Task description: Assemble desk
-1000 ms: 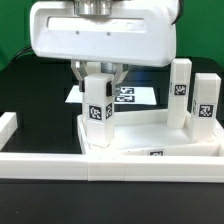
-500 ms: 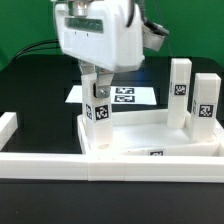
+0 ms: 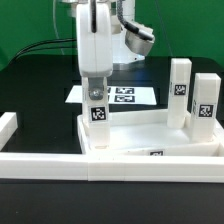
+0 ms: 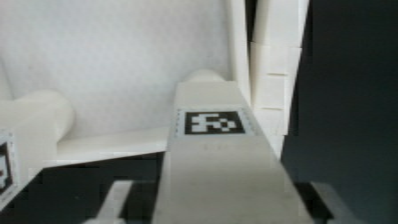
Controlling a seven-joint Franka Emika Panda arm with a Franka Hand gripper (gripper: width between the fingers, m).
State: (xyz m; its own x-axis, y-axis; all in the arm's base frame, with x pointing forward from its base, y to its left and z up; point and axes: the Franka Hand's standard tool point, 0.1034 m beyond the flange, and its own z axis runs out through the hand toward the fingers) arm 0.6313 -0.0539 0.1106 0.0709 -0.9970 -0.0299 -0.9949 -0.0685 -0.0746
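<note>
The black counter [image 3: 30,90] carries everything: a low white border wall [image 3: 60,160] along the near edge, the marker board [image 3: 135,96] flat at the far side, and the desk top [image 3: 150,135] between them. The top lies upside down, rim up, just behind the wall and toward the exterior view's right.

Two legs [image 3: 192,95] already stand upright in the top's right-hand corners, one at the far corner and one nearer, close together and apart from the arm.

The third leg [image 3: 97,108] is at the top's near-left corner in the exterior view. The jaws grasp it by its upper part, one on each side, with its tag facing the camera. The gripper [image 3: 95,90] hangs straight above it, so the leg's long axis runs vertically, in line with the wrist. The wrist view shows the same: the leg [image 4: 222,150] stretches away from the camera between the two jaws toward the white floor of the top, with the rim beside it.

What matters for the next move is the line-up: the leg points down at the corner socket directly beneath it. Its foot seems to be at or just inside the rim, but whether it is seated the pictures do not show. Judging by that, the step in hand is fixing this leg in place, and any tilt off vertical would likely jam it.
</note>
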